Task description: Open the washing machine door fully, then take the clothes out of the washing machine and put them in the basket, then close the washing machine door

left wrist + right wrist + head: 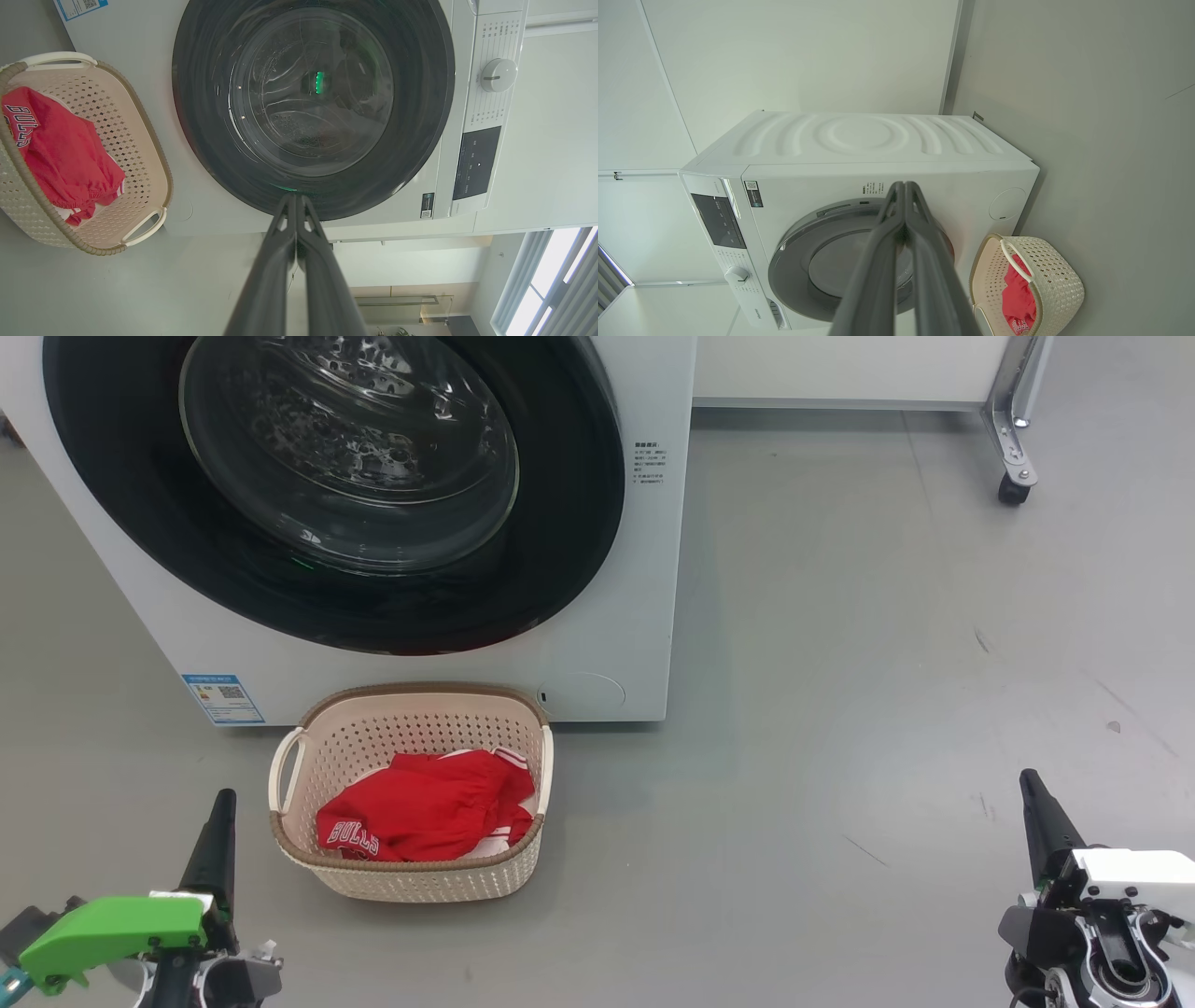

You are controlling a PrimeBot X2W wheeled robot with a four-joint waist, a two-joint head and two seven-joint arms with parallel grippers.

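Clothes (420, 807) are being contained in the basket (411, 692), set just before the washing machine (635, 616) for short transfers; the door (121, 541) is being shown shut. Left gripper (224, 796) and right gripper (1030, 777) are being held low, pressed together, empty: work apparently done.

Washing machine door (565, 523): upper part cut off at the 12 o'clock edge. Printed label (649, 463), at its 3 o'clock: too small to read.
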